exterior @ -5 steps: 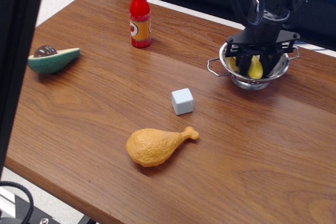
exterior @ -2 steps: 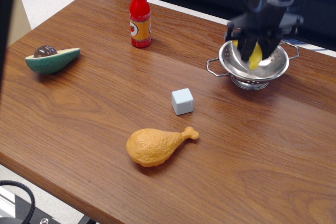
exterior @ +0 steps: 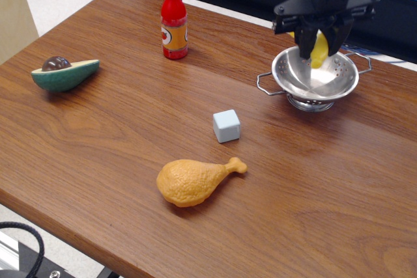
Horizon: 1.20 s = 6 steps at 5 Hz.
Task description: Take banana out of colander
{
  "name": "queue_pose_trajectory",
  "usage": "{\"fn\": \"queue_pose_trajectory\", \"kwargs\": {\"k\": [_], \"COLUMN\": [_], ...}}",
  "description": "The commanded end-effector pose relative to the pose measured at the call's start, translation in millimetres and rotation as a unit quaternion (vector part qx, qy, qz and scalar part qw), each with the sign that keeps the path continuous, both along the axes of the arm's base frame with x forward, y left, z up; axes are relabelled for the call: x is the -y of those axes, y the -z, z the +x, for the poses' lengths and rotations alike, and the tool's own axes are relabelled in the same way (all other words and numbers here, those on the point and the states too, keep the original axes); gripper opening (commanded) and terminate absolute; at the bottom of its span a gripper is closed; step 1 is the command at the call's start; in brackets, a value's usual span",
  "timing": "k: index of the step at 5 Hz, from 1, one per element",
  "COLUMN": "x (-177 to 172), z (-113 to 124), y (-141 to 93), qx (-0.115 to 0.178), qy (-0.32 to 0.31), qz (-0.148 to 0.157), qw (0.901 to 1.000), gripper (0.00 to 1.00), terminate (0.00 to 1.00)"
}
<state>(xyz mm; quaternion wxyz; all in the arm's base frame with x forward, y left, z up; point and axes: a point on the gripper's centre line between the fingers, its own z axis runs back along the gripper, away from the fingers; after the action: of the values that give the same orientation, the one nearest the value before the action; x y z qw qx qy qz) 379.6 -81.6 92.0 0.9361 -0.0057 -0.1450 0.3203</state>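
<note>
The colander (exterior: 315,81) is a shiny steel perforated bowl with wire handles, standing at the far right of the wooden table. Its inside shows bare metal. My gripper (exterior: 318,49) hangs right above the colander and is shut on the banana (exterior: 319,50), a small bright-yellow curved toy. The banana hangs between the black fingers, its lower tip over the middle of the colander. Its upper part is hidden by the fingers.
A red sauce bottle (exterior: 174,19) stands at the back. A toy avocado half (exterior: 64,73) lies at the left. A pale grey cube (exterior: 226,125) and an orange toy drumstick (exterior: 194,180) sit in the middle front. The table edge (exterior: 65,226) runs along the front left.
My gripper was down inside the colander around the banana. It has risen straight up with the banana held in it, lifting the banana out of the bowl.
</note>
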Motion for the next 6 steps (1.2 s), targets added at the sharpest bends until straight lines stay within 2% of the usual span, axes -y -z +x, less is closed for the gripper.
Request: {"fn": "queue_pose_trajectory", "kwargs": {"k": [1, 2, 3, 4, 6], "x": [4.4, 13.5, 25.4, 27.1, 30.3], "z": [-61.0, -87.4, -114.2, -139.8, -160.5], "y": [-17.1, -0.8, 19.6, 36.6, 62.9], "qx": [-0.012, -0.017, -0.045, -0.051, -0.056], "qy": [0.124, 0.157, 0.197, 0.224, 0.247], "qz": [-0.031, -0.017, -0.02, -0.001, 0.02], "qw": [0.9917, 0.9872, 0.9792, 0.9733, 0.9671], "gripper": [0.0, 0.0, 0.0, 0.0, 0.0], "terminate": [0.0, 0.0, 0.0, 0.0, 0.0]}}
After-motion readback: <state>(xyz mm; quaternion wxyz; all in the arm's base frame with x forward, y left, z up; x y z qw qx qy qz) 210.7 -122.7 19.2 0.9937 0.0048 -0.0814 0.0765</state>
